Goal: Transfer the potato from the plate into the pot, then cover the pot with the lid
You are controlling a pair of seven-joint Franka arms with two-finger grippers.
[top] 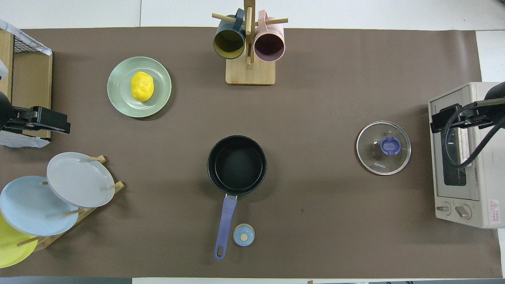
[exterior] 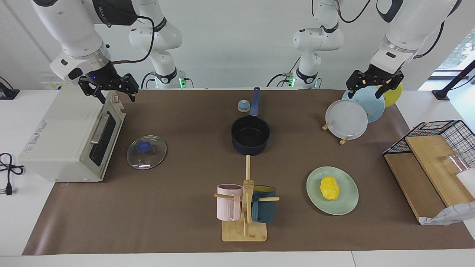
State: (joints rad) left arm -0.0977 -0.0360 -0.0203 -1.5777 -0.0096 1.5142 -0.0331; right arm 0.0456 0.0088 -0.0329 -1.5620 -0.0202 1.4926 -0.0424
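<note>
In the facing view, the potato (exterior: 329, 188) is seen lying on the plate (exterior: 347, 202), toward the left arm's end of the counter (exterior: 185, 222) and farther from the robots than the pot (exterior: 250, 135), which stands empty at mid-counter with its handle pointed toward the robots. The lid (exterior: 147, 152) is laid flat in front of the toaster oven (exterior: 66, 141), toward the right arm's end. The left gripper (exterior: 374, 83) is held up beside the plate rack (exterior: 347, 118), released and empty; the right gripper (exterior: 111, 87) is held over the toaster oven, likewise released and empty. In the overhead view, the potato (top: 142, 86) is shown with its long axis running roughly away from the robots, slightly tilted, on the plate (top: 118, 94). The left gripper (top: 49, 121) is found just beside the plate's end of the counter, while the right gripper (top: 446, 118) is well apart from it, near the lid (top: 383, 148). The left arm is therefore judged the nearer for the potato, which lies forward of its gripper and toward mid-counter; the pot (top: 236, 165) and the lid would follow.
</note>
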